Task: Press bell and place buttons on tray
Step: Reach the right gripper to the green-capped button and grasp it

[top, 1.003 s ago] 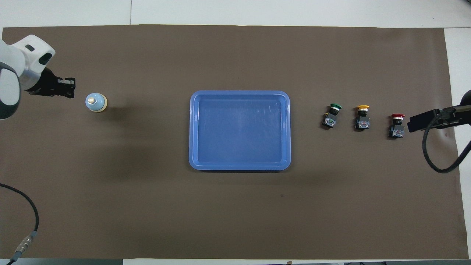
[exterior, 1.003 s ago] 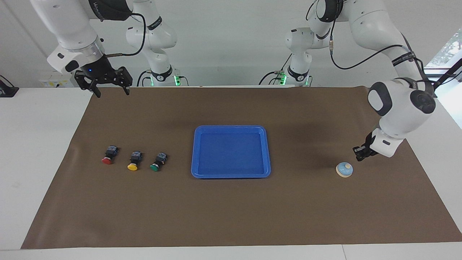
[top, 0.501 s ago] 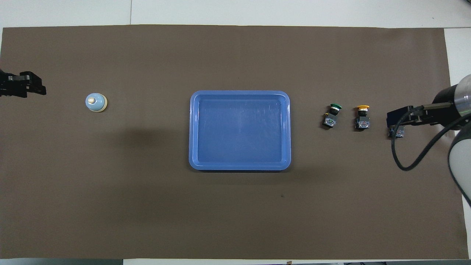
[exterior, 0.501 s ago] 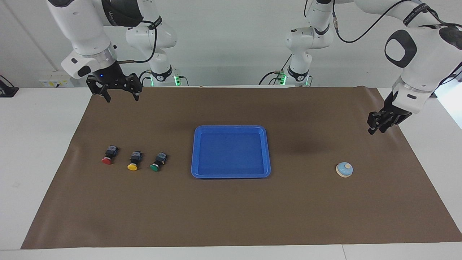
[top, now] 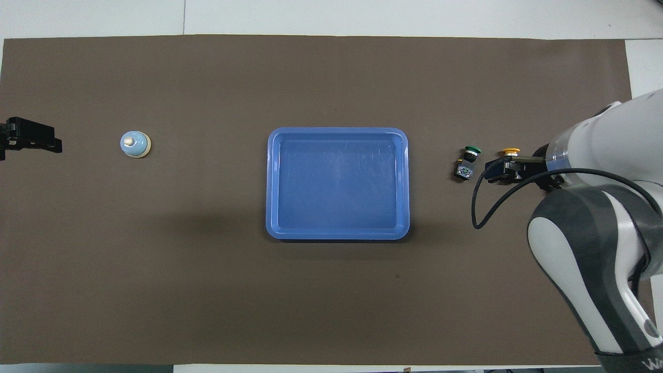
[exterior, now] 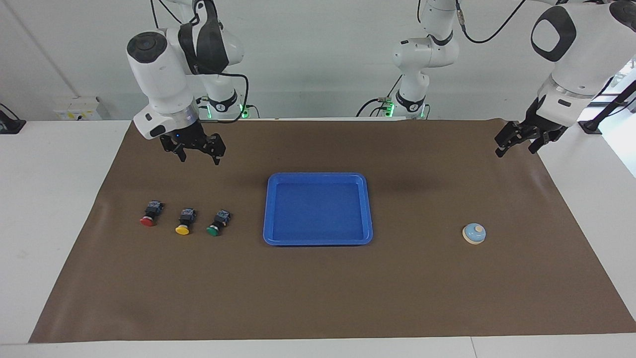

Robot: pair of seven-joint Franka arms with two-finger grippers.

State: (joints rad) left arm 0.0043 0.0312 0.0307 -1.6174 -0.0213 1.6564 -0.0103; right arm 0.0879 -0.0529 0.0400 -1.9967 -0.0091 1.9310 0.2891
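Observation:
The light blue bell (exterior: 474, 233) stands on the brown mat toward the left arm's end; it also shows in the overhead view (top: 135, 144). The red button (exterior: 147, 215), yellow button (exterior: 184, 222) and green button (exterior: 217, 223) lie in a row toward the right arm's end. The blue tray (exterior: 318, 209) sits empty mid-mat. My right gripper (exterior: 198, 158) is open and raised over the mat above the buttons, touching none. In the overhead view it (top: 510, 171) covers part of the yellow button (top: 510, 152), and the arm hides the red one. My left gripper (exterior: 516, 149) is open, raised, well apart from the bell.
The brown mat (exterior: 318, 298) covers most of the white table. The right arm's forearm (top: 595, 217) hangs over its end of the mat. Cables trail from both arms.
My right gripper has come down and moved toward the tray, over the button row. My left gripper has risen and drawn away from the bell toward the robots.

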